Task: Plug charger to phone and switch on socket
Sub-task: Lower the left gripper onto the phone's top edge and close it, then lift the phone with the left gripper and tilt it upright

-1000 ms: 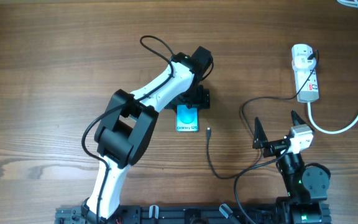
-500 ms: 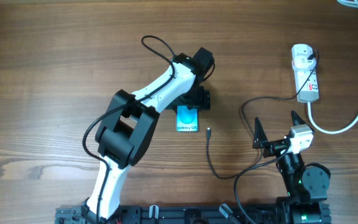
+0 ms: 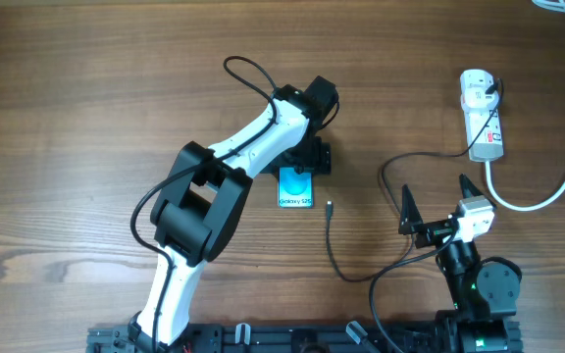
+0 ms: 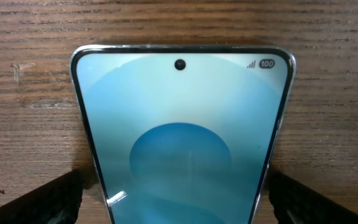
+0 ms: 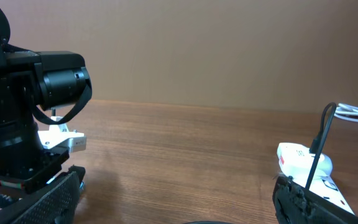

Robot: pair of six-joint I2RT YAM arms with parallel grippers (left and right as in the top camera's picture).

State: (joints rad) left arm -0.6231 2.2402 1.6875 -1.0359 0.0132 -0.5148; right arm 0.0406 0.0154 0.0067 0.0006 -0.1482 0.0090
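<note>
The phone (image 3: 295,186) lies flat at the table's middle, cyan screen up; it fills the left wrist view (image 4: 182,137). My left gripper (image 3: 307,157) is open and sits low over the phone's far end, a finger on each side of it (image 4: 176,199), with small gaps. The charger's black cable (image 3: 333,250) lies in loops, its connector tip (image 3: 330,207) on the wood just right of the phone. The white socket (image 3: 482,116) lies at the far right, with a black plug in it; it also shows in the right wrist view (image 5: 303,163). My right gripper (image 3: 436,199) is wide open and empty (image 5: 179,205).
A thick white cord (image 3: 557,186) curves from the socket toward the right edge and back corner. The left arm's body (image 5: 23,112) fills the left of the right wrist view. Bare wood lies between the phone and the socket.
</note>
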